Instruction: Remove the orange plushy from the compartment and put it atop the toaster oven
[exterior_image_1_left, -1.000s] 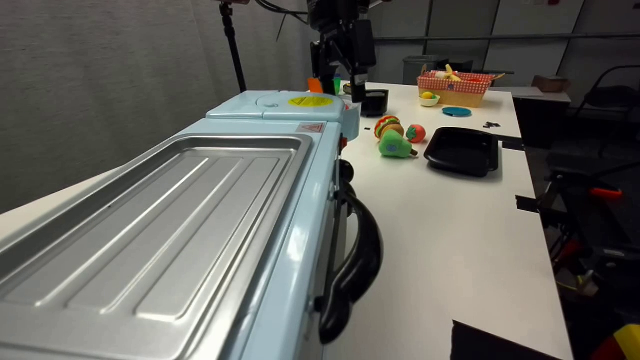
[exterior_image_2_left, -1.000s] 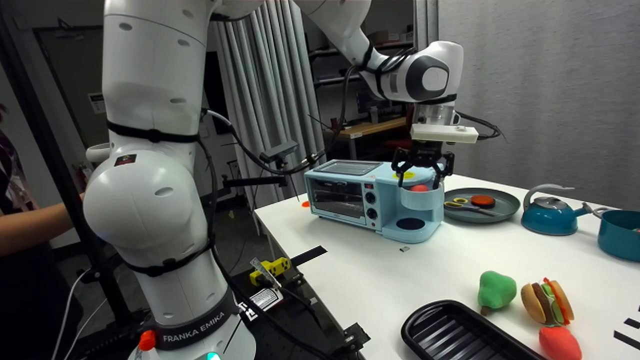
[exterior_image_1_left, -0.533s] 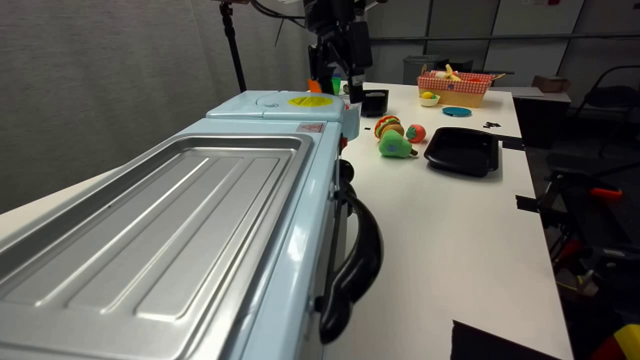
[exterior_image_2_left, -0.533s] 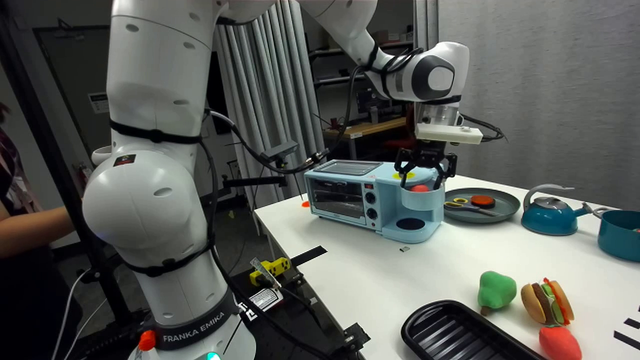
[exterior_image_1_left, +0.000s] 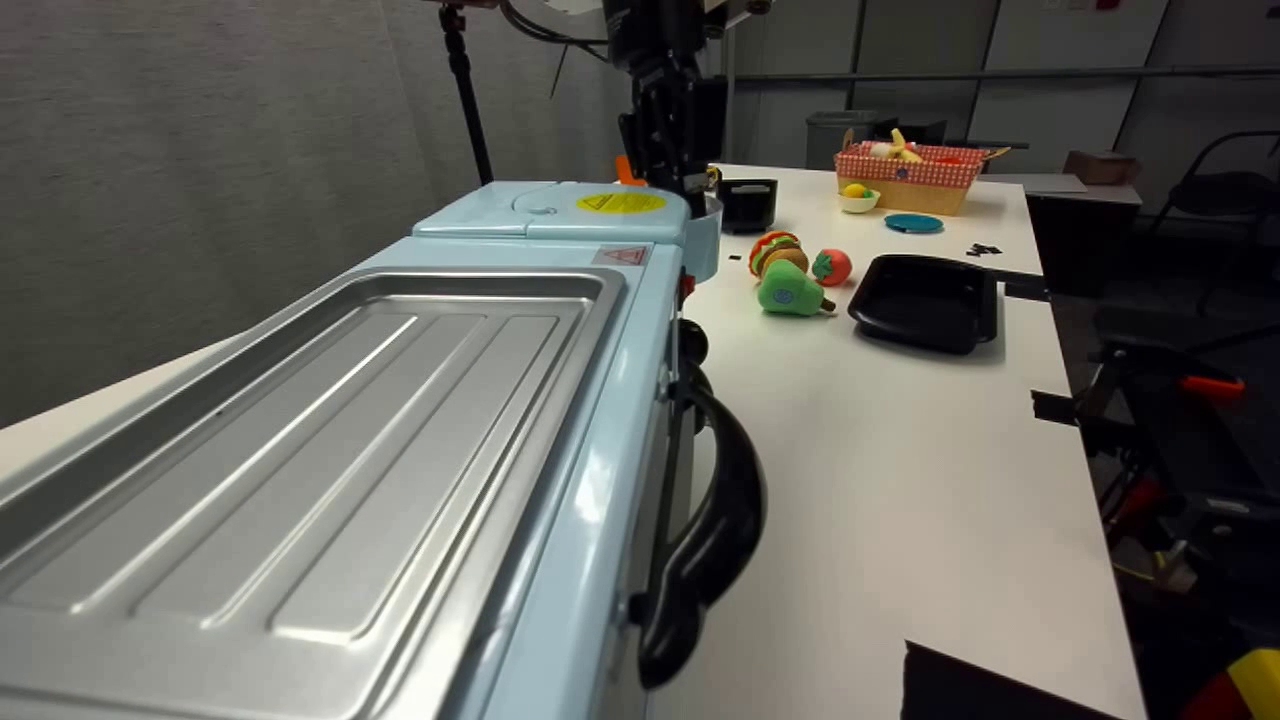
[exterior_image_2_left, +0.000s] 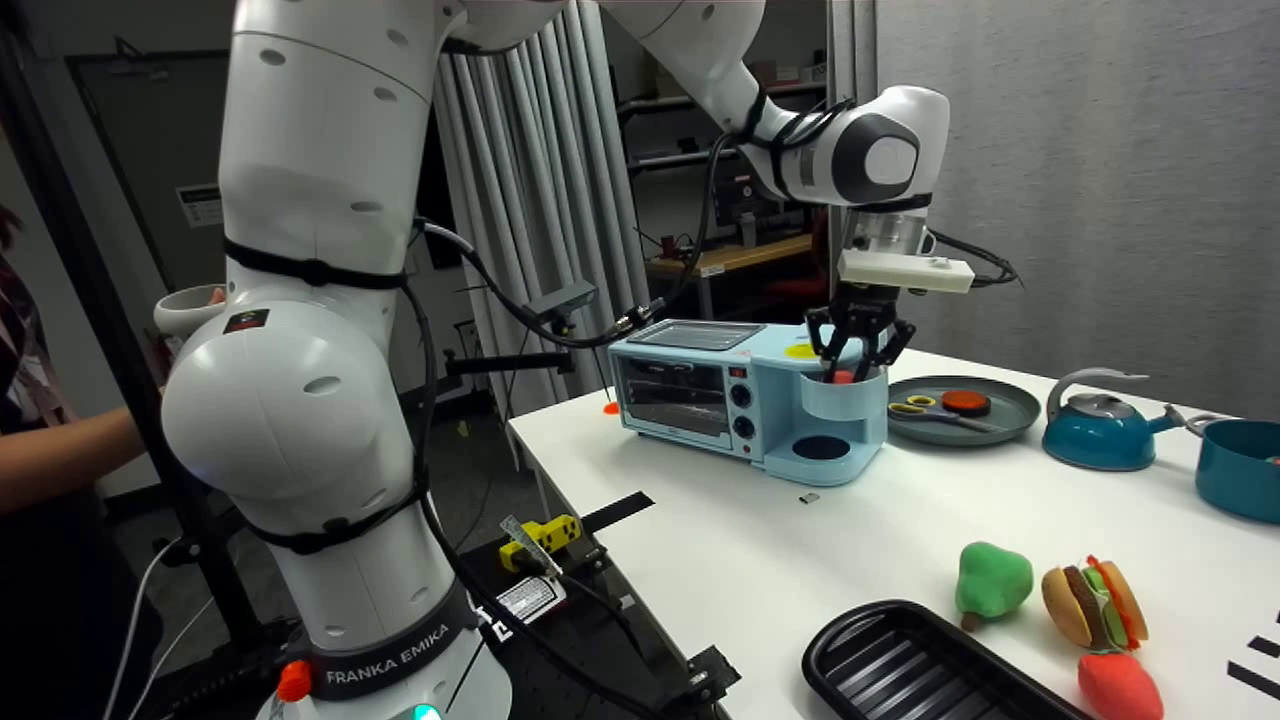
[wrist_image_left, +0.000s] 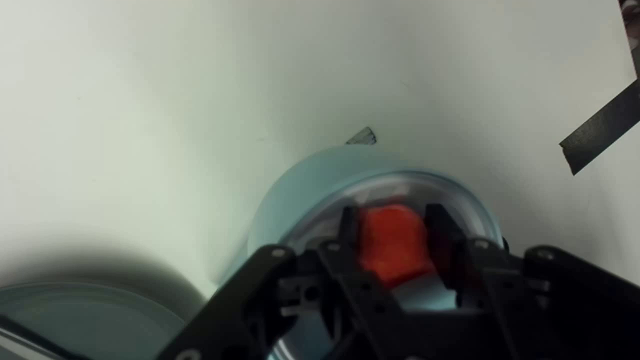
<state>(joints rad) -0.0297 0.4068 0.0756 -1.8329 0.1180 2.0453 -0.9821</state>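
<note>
The orange plushy (wrist_image_left: 395, 245) sits in the round pale-blue compartment (exterior_image_2_left: 845, 400) at the end of the toaster oven (exterior_image_2_left: 690, 385). Only a little orange-red shows over the rim in an exterior view. In the wrist view the gripper (wrist_image_left: 391, 217) reaches down into the compartment. Its two dark fingers press on opposite sides of the plushy, which bulges between them. The oven's ribbed metal top (exterior_image_1_left: 330, 460) carries nothing. Blur softens the fingers' outline, and the plushy's lower part is hidden.
A grey pan (exterior_image_2_left: 1015, 405) holding scissors stands close beside the compartment, with a teal kettle (exterior_image_2_left: 1100, 440) and teal pot (exterior_image_2_left: 1240, 470) further along. A black tray (exterior_image_1_left: 928, 305), a green pear (exterior_image_1_left: 793, 290), a burger (exterior_image_1_left: 778, 252) and a tomato (exterior_image_1_left: 832, 267) lie on the table.
The fingers have come together around the plushy, having stood wide apart on either side of it. The arm has shifted slightly, and the fingertips reach into the compartment.
</note>
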